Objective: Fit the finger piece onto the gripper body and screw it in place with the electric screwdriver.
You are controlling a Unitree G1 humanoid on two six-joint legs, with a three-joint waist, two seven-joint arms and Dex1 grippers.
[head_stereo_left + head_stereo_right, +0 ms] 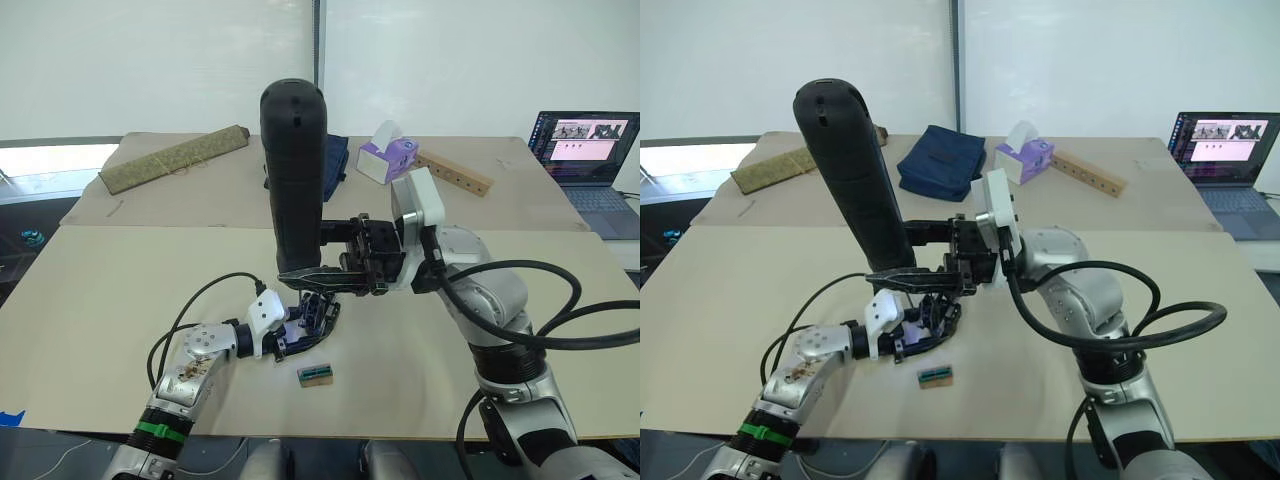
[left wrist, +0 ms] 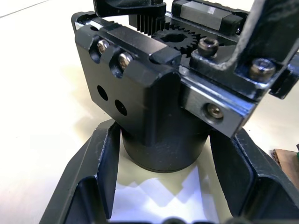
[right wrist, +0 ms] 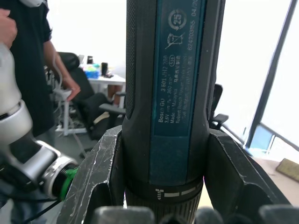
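Note:
My right gripper (image 1: pixel 322 250) is shut on the electric screwdriver (image 1: pixel 295 170), a thick dark handle held upright with its bit end pointing down; its label shows between the fingers (image 3: pixel 105 168). Directly below, the gripper body (image 1: pixel 312 315) stands on the table. My left gripper (image 1: pixel 300 330) is shut around its round base (image 2: pixel 161 149). On top of the body I see a gear, a rail, and a black wedge-like block (image 2: pixel 126 84) that looks like the finger piece, with two screw heads and two empty holes. The screwdriver's bit shows below my right fingers.
A small green-and-brown block (image 1: pixel 316 373) lies just in front of the body. At the back are a woven mat roll (image 1: pixel 175 158), a blue pouch (image 1: pixel 940 160), a tissue box (image 1: pixel 385 155), a wooden bar with holes (image 1: pixel 455 172) and a laptop (image 1: pixel 585 145). A person (image 3: pixel 28 60) stands near my left arm.

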